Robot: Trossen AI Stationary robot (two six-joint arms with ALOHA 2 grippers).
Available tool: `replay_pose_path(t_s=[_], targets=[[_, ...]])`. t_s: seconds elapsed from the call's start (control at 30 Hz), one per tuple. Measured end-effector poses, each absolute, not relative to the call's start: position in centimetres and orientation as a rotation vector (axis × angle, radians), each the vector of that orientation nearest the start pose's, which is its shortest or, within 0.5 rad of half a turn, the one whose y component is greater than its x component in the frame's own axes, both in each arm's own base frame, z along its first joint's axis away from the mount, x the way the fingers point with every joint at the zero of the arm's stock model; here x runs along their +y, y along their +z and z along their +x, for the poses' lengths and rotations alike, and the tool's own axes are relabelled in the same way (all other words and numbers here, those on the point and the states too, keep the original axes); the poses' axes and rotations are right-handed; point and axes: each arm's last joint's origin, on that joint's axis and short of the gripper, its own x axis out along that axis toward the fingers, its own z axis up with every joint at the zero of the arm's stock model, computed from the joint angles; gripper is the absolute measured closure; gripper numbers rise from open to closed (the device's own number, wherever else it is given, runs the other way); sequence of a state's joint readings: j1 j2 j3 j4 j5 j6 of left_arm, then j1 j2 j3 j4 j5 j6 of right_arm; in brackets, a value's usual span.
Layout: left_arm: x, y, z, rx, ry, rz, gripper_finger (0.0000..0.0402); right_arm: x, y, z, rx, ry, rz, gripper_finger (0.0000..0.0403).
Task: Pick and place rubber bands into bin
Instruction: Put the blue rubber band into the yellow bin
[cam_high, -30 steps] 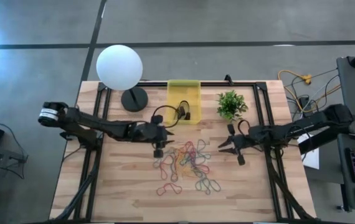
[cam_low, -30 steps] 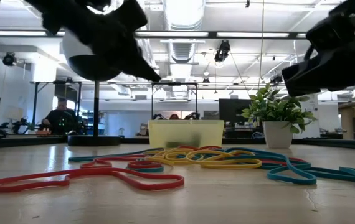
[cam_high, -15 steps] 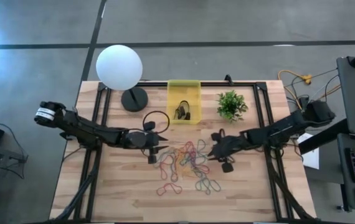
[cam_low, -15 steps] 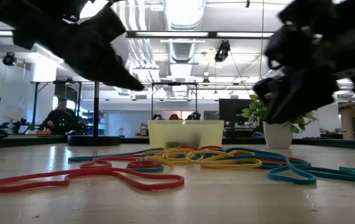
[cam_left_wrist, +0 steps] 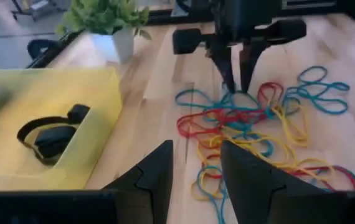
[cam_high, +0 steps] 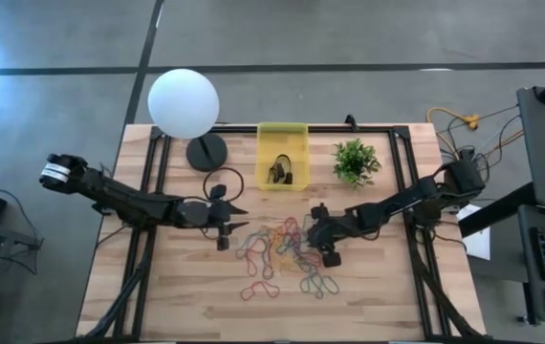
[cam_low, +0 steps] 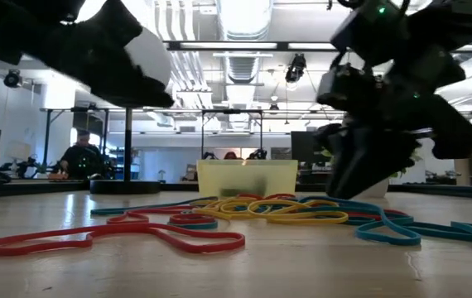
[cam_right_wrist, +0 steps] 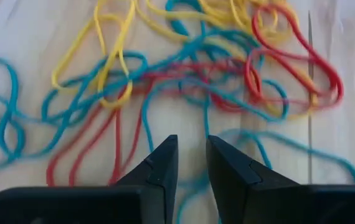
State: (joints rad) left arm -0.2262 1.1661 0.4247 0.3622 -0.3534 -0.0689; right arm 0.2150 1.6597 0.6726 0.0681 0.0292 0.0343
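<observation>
Two hands over the rubber band pile

High view: the rubber bands [cam_high: 284,250] lie tangled at centre frame, the yellow bin [cam_high: 282,156] above them; the left hand [cam_high: 237,223] is left of the pile, the right hand [cam_high: 313,229] at its right edge. Wrist views: both hands show slightly parted fingers, holding nothing.

A grey floor [cam_high: 349,38] crossed by dark lines surrounds the wooden table [cam_high: 177,296]. Beyond it lies a hall with ceiling ducts [cam_low: 244,62], strip lights [cam_low: 244,16], desks and a seated person [cam_low: 77,156].
</observation>
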Motion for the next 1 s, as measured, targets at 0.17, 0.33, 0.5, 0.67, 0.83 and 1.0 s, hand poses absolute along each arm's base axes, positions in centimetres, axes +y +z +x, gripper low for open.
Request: replay_pose_path(t_s=[0.17,0.33,0.5,0.67,0.83,1.0], targets=[[-4.0,18.6,21.5,0.343,0.150,0.037,0.0283,6.0,12.2,28.5,0.890,0.144,-0.054,0.0294],[-4.0,18.5,21.3,0.338,0.156,0.043,0.0283,5.6,12.3,28.1,0.907,0.123,-0.033,0.0264],[-4.1,18.6,21.3,0.314,0.154,0.036,0.0283,5.4,12.1,27.8,0.924,0.116,-0.029,0.0250],[-4.1,18.7,21.3,0.296,0.153,0.034,0.0283,5.3,11.8,27.6,0.936,0.111,-0.023,0.0248],[-4.1,18.8,21.3,0.288,0.152,0.033,0.0283,5.3,11.8,27.6,0.932,0.106,-0.015,0.0258],[-4.1,18.8,21.3,0.282,0.152,0.032,0.0283,5.2,11.7,27.5,0.936,0.101,-0.009,0.0269]])
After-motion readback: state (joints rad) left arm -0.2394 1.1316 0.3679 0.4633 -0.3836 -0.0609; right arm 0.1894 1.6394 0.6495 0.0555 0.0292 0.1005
